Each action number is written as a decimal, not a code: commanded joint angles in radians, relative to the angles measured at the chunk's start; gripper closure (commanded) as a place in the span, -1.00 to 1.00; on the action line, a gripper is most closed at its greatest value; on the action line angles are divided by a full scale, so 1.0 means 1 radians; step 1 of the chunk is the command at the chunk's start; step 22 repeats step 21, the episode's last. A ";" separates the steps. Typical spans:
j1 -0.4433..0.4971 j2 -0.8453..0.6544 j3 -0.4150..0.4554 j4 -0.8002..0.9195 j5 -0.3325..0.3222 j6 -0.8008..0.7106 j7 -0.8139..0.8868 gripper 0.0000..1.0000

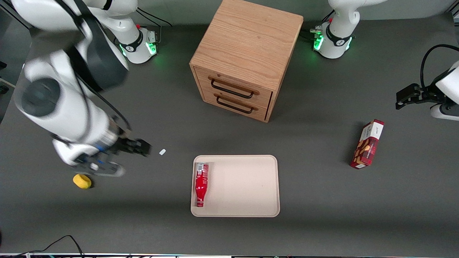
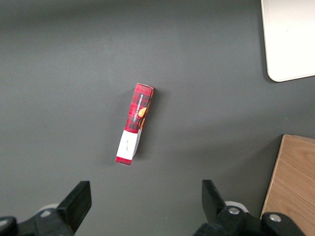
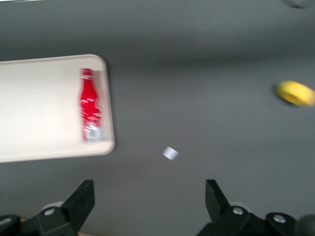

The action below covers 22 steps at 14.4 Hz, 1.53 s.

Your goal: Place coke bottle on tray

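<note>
While one bottle (image 1: pixel 201 184) lies on the one tray (image 1: pixel 247 186), the pincer (image 1: pixel 141 147) hangs spread, empty, above the table (image 1: pixel 322 200).

I can't read a single word or number from here. The coke bottle (image 1: pixel 200 184), lying in the tray (image 1: pixel 247 186), carries pale script on its red body, but I can't make out the letters. The red snack box (image 1: pixel 367 144), toward the parked arm's end of the table, shows a white panel and a line of print along its side; from the left wrist view (image 2: pixel 134 130) I see the print, yet none of it resolves into legible text.
</note>
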 commanded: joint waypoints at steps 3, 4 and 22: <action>-0.018 -0.309 -0.206 -0.146 0.221 -0.205 -0.018 -1.00; -0.019 -0.382 -0.233 -0.236 0.233 -0.189 -0.030 -1.00; -0.015 -0.604 -0.323 -0.579 0.301 0.005 -0.110 -1.00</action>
